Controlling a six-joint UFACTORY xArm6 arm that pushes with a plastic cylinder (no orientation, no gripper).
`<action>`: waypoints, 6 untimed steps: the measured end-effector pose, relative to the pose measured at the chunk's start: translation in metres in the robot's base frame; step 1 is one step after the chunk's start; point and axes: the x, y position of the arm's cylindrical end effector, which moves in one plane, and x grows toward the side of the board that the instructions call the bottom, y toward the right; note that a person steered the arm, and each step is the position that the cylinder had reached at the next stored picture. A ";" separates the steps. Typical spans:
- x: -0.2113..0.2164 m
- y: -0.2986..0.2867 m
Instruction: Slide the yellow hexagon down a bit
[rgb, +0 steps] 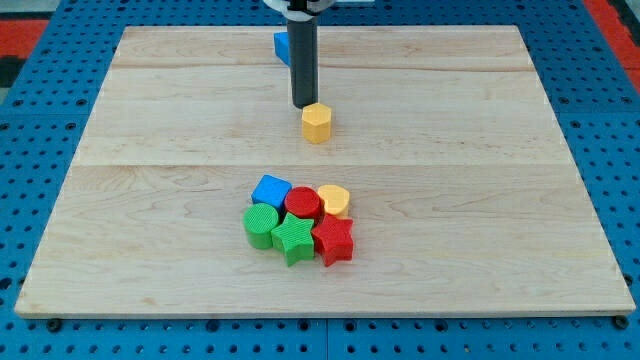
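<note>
The yellow hexagon (317, 123) sits alone on the wooden board (150, 130), above the middle of the view. My tip (304, 105) is just above and slightly left of the hexagon, close to its upper edge; I cannot tell if it touches. The dark rod rises from there to the view's top.
A blue block (282, 46) lies near the board's top edge, partly hidden behind the rod. Below the hexagon is a tight cluster: blue cube (271, 190), red cylinder (302, 204), yellow heart-like block (334, 199), green cylinder (261, 226), green star (293, 239), red star (334, 240).
</note>
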 end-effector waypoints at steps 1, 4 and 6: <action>-0.013 0.001; 0.014 -0.009; 0.032 0.009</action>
